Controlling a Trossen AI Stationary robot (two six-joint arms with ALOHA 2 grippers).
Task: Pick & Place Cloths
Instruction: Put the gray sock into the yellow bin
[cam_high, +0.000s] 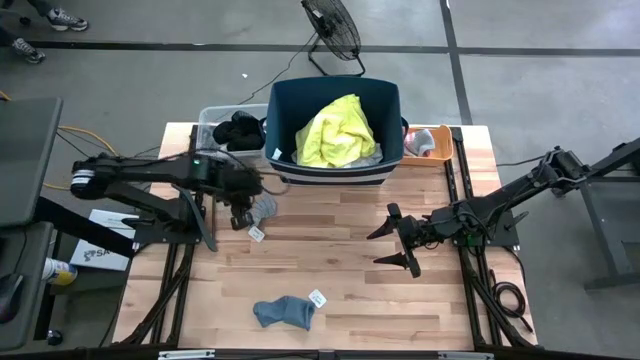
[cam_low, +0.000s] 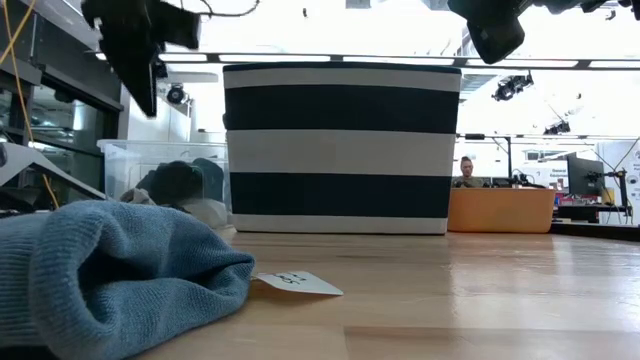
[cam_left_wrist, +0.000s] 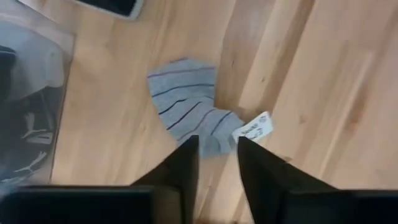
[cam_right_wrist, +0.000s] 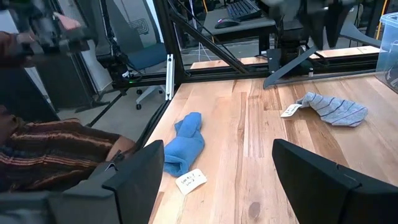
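A grey striped sock (cam_left_wrist: 186, 109) lies flat on the table with a white tag (cam_left_wrist: 254, 129) at its end; in the high view this grey sock (cam_high: 264, 207) sits just in front of the tub. My left gripper (cam_left_wrist: 216, 146) hangs over that tagged end, open with a narrow gap and raised off the table, touching nothing. A blue sock (cam_high: 285, 312) with its own tag (cam_high: 318, 298) lies near the near edge. The neon yellow shirt (cam_high: 337, 132) fills the navy tub (cam_high: 388, 100). My right gripper (cam_high: 400, 242) is open wide above the table's right middle.
A clear bin (cam_high: 212, 118) with a black cloth (cam_high: 238, 129) stands left of the tub, and a small orange tray (cam_high: 430, 142) stands right of it. Bare wood lies between the two socks. A person's striped sleeve (cam_right_wrist: 50, 149) shows beyond the near-left table edge.
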